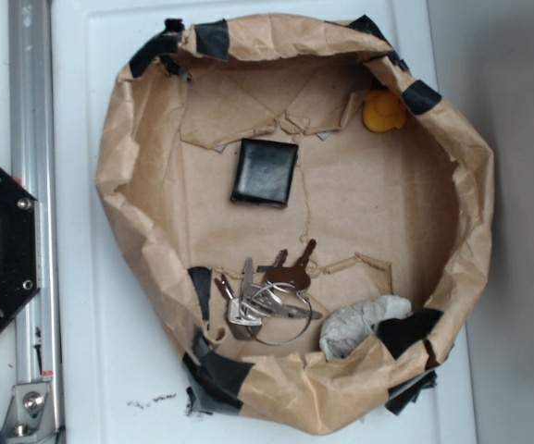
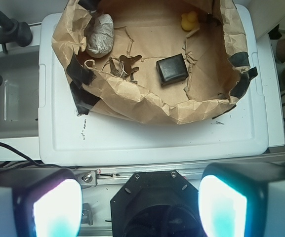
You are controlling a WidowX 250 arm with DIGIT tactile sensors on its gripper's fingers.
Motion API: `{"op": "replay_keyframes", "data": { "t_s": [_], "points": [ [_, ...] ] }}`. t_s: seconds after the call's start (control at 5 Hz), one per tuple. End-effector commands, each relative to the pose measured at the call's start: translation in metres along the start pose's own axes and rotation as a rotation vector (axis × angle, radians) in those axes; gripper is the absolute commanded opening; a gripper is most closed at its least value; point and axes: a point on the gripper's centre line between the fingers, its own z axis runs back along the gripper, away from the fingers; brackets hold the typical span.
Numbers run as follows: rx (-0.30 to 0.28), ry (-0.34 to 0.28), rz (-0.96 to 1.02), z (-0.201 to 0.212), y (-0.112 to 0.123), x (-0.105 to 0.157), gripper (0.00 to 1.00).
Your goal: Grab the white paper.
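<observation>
The white paper (image 1: 361,325) looks very light and soft. It would squash when pinched, and it would not slip or break. The fat middle of the lump looks like the best place to take hold, since it sticks up there. It is a crumpled wad, white and grey, full of wrinkles and bumps.

It lies inside the brown paper nest (image 1: 137,222), tucked against the nest's wall, just beside the keys (image 1: 271,294). The black wallet (image 1: 265,172) and the yellow duck (image 1: 383,111) sit well apart from it.

The gripper (image 2: 140,207) has its two fingers (image 2: 56,207) spread wide, pinching nothing. It hangs outside the nest, far from the wad.
</observation>
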Motion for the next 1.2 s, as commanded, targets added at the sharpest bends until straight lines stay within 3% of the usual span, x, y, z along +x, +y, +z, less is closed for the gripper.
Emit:
{"op": "replay_keyframes", "data": {
  "t_s": [0.0,0.2,0.4,0.6,1.0],
  "points": [
    [0.0,0.0,0.0,0.0,0.0,0.0,1.0],
    [0.06,-0.034,-0.109,-0.035,0.027,0.047,1.0],
    [0.082,-0.089,-0.349,-0.062,0.031,0.09,1.0],
    [-0.012,-0.12,-0.361,-0.091,0.035,0.12,1.0],
    [-0.059,-0.116,-0.425,-0.157,0.012,0.142,1.0]
  ]
}}
